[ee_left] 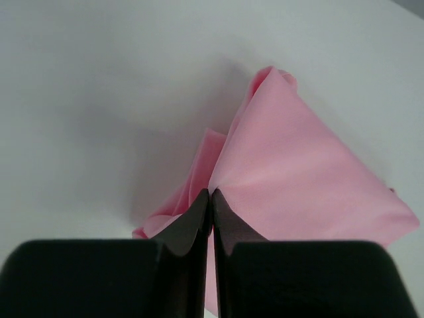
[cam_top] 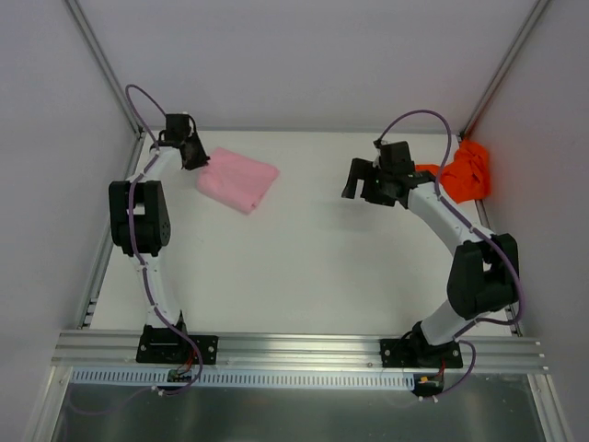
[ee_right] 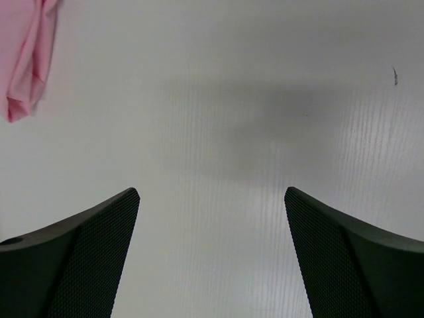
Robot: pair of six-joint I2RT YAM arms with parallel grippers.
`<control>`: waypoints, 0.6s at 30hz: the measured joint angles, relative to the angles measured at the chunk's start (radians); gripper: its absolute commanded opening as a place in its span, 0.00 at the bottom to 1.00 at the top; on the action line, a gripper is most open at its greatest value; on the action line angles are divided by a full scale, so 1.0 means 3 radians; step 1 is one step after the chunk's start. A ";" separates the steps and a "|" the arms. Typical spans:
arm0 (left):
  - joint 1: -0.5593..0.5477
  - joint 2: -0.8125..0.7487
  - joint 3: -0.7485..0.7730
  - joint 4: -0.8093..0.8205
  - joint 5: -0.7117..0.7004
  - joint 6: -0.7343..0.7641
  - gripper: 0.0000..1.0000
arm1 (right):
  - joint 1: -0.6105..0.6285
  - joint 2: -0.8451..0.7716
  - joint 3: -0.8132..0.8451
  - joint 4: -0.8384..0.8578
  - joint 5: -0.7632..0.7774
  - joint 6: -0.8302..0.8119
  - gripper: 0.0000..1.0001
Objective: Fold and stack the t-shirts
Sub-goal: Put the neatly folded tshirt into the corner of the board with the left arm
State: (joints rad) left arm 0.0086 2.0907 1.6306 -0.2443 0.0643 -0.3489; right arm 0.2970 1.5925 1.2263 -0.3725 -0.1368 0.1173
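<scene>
I see the left gripper (ee_left: 211,199) clamped on the pink t-shirt (ee_left: 298,179) at its edge. The right gripper (ee_right: 212,192) hangs wide apart above the white table (cam_top: 313,267), the orange-red t-shirt (cam_top: 469,170) crumpled behind it.

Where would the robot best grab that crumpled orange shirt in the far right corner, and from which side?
Probably a raised fold on top of the orange shirt, pinched from above and from its left. It lies bunched in a heap, so no flat edge offers itself, and the side wall blocks the right. The open right gripper is nearest.
</scene>
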 measured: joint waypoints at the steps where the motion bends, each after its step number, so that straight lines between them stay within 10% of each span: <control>1: 0.0067 0.0038 0.0085 -0.0029 -0.0039 0.0001 0.00 | -0.0001 0.0045 0.0043 -0.0028 0.0001 -0.0005 0.95; 18: 0.0790 0.1167 0.1373 -0.0272 -0.0346 -0.0120 0.00 | -0.0024 0.0744 0.0866 -0.0388 0.0009 -0.0075 0.95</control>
State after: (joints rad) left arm 0.2455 2.4409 2.0426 -0.3260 -0.0395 -0.3847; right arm 0.2897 1.8156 1.4860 -0.4889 -0.1341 0.0948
